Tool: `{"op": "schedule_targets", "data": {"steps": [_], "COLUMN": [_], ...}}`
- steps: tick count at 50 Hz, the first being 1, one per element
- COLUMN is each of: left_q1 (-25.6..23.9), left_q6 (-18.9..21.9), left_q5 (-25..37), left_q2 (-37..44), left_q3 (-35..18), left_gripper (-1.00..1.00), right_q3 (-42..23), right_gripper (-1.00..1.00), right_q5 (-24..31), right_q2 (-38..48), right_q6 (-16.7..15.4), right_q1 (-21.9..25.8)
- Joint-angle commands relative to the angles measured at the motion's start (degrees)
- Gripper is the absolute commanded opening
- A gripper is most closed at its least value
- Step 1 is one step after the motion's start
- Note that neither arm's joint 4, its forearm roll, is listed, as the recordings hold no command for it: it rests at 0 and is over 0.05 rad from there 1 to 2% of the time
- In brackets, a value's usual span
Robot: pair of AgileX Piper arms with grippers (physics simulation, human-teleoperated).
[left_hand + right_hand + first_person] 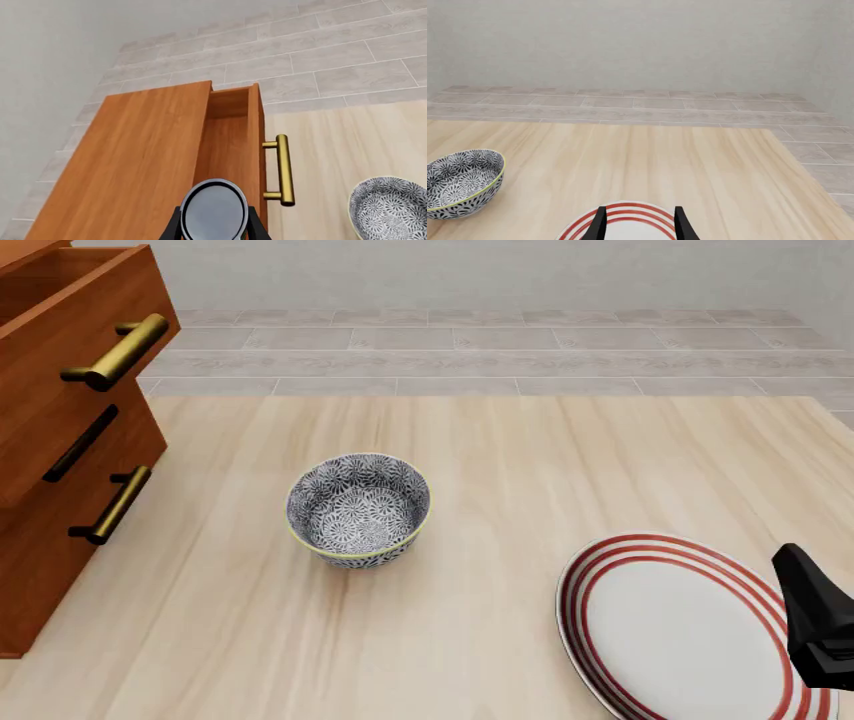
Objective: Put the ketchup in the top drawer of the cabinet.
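Ketchup held over the open top drawer by the left claw

The left claw [213, 227] points down over the cabinet [133, 165], its dark fingers pinching the ketchup [214, 209], whose round grey top faces the wrist camera; the can hangs above the cavity of the top drawer [230, 135], which stands pulled out, its smooth reddish-brown wood walls and thick brass bar handle [283, 169] in plain sight. The right claw [639, 225] sits low at the near right of the counter [534, 490], fingers spread with nothing between them, over the glossy white plate [681, 630] with red rings. The grey patterned bowl [358, 510], round with a yellow-green rim, stands alone mid-counter on pale wood grain, well apart from cabinet and plate. Lower fronts carry a black handle [80, 444] and a smaller brass one [112, 506].
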Motion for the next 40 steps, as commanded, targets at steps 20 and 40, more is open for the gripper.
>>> {"op": "schedule_targets", "data": {"steps": [20, 40], "left_q1": [0.3, 0.4], "left_q6": [1.6, 2.4], "left_q5": [-4.7, -6.2], "left_q2": [4.2, 4.7], "left_q3": [2.4, 2.9], "left_gripper": [-1.0, -1.0], "right_q3": [0.0, 0.0], "right_gripper": [1.0, 1.0], "right_q5": [0.0, 0.0], "right_q2": [0.0, 0.0], "right_q6": [0.0, 0.0], "right_q1": [0.0, 0.0]}}
